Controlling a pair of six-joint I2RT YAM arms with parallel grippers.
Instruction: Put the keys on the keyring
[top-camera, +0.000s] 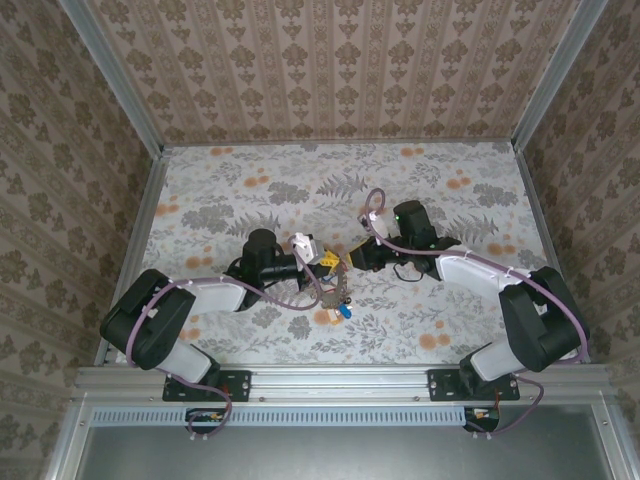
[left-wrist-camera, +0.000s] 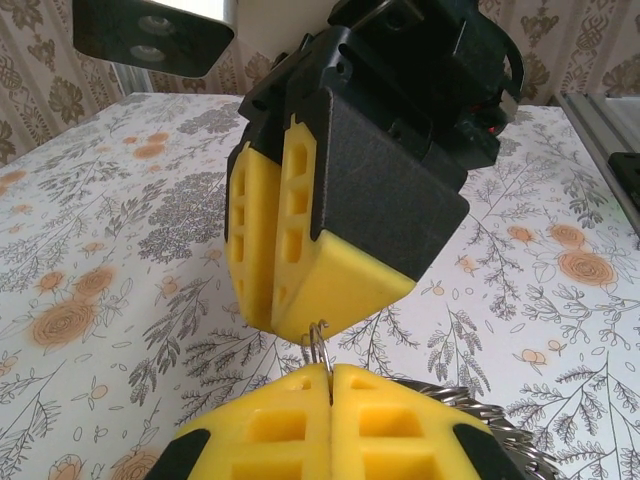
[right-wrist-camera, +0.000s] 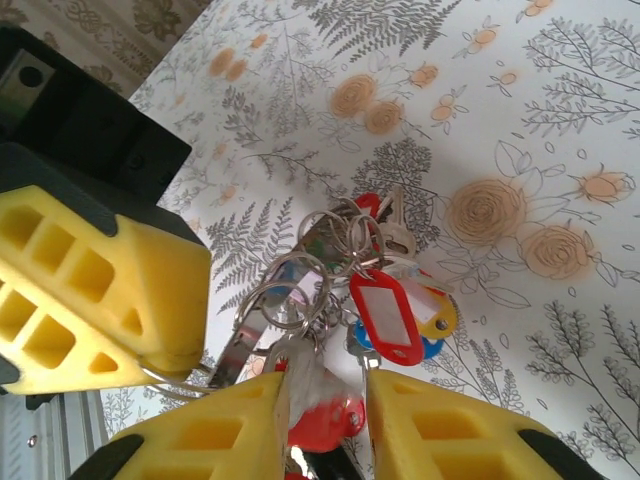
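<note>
Centrally, over the floral-patterned worktop (top-camera: 250, 190), the two arms meet tip to tip. The left claw (left-wrist-camera: 331, 385) has its yellow fingers pressed flat together, and a thin metal wire loop (left-wrist-camera: 317, 345) rises out of the seam between them, pinched there. The right claw (right-wrist-camera: 327, 388) stands just opposite, its yellow fingers parted by a modest gap. A red-and-white plastic tag (right-wrist-camera: 325, 420) sits in that gap, though I cannot tell whether the fingers touch it. The bunch of small keys with coloured plastic tags (right-wrist-camera: 385, 315), red, yellow and blue among several steel split rings, hangs just below the two claws, near the front middle of the worktop. Whether it touches the surface is unclear. The pale, toothed, gear-rimmed keyring (left-wrist-camera: 470, 405) shows just behind one finger of the left claw, close under both claws.
</note>
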